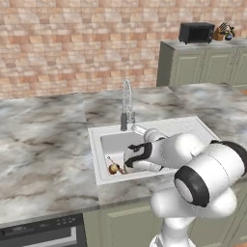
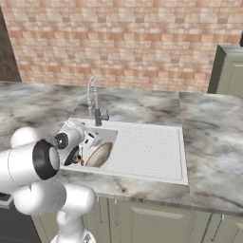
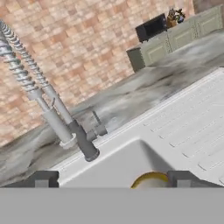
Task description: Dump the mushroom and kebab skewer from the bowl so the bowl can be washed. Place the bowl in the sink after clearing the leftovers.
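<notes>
End effector (image 3: 113, 183) open, bowl (image 3: 150, 179) half-hidden.

Bowl (image 2: 98, 154) half hidden behind arm

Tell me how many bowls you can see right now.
1. The bowl sits in the sink basin, tilted against the basin's wall just right of the gripper. The arm covers part of the basin, so something more could be hidden there.

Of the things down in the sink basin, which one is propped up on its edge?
The bowl, golden-rimmed and cream inside, leans tilted against the sink wall. The mushroom and kebab skewer are small leftovers on the basin floor.
</notes>
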Robot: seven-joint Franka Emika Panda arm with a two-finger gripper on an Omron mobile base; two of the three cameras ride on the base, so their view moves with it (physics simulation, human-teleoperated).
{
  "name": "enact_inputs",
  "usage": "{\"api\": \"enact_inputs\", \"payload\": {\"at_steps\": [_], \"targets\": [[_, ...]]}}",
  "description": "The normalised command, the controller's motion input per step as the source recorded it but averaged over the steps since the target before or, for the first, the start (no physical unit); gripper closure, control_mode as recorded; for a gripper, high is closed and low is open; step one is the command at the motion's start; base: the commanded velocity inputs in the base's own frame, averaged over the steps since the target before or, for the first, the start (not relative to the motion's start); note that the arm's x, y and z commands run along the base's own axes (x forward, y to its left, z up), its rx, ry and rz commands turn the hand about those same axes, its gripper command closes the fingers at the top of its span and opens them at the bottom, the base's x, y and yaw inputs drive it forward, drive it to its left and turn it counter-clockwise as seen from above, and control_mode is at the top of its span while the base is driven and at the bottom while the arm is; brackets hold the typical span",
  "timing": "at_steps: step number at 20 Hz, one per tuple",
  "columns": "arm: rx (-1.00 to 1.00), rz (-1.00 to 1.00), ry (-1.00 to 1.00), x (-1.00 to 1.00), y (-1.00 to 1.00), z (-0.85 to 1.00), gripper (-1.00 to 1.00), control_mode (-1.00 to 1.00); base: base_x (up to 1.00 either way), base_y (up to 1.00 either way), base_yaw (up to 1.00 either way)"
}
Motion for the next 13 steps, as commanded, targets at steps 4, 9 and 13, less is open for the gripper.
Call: {"api": "enact_inputs", "payload": {"at_steps": [4, 9, 13], "targets": [[0.02, 0.00, -0.40, -0.97, -0.05, 1.00, -1.00, -1.00, 0.00, 0.00, 0.00], [0.05, 0.00, -0.34, -1.00, -0.14, 1.00, -1.00, -1.00, 0.00, 0.00, 0.00], [0.06, 0.00, -0.16, -1.00, -0.27, 1.00, -1.00, -1.00, 0.00, 0.00, 0.00]]}}
